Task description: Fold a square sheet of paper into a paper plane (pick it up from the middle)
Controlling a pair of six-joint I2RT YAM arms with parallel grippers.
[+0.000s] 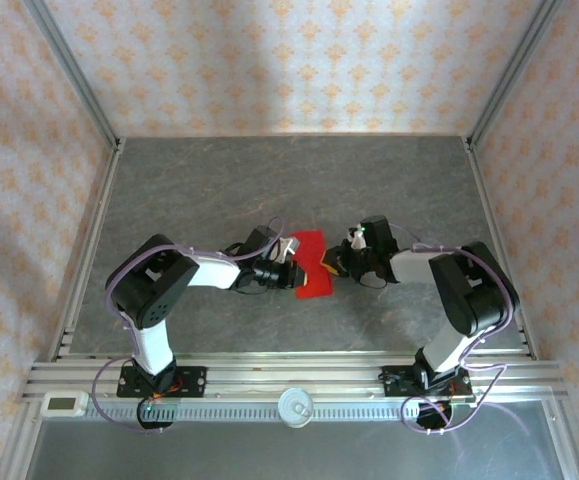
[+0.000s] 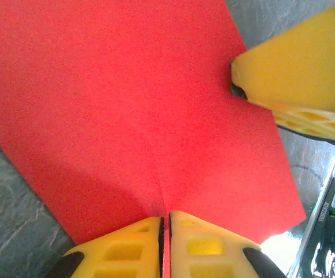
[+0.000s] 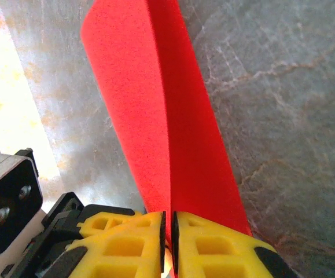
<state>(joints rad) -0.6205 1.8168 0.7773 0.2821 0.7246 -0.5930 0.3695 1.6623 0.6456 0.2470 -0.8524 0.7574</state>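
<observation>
The square sheet of paper (image 1: 311,268) is bright red and folded, lying at the middle of the table between my two grippers. In the left wrist view the paper (image 2: 144,116) spreads flat and wide, and my left gripper (image 2: 166,223) is shut on its near edge where a crease runs in. A yellow finger (image 2: 294,69) of the right gripper touches the paper's far edge. In the right wrist view the paper (image 3: 155,104) rises as two narrow wings from a centre crease, and my right gripper (image 3: 168,217) pinches that crease. Seen from above, the left gripper (image 1: 291,262) and right gripper (image 1: 331,265) face each other across the paper.
The grey marbled table (image 1: 269,180) is walled by patterned panels with aluminium posts at the corners. A slotted metal rail (image 1: 289,375) runs along the near edge by both arm bases. A small white device (image 1: 64,403) sits at the near left.
</observation>
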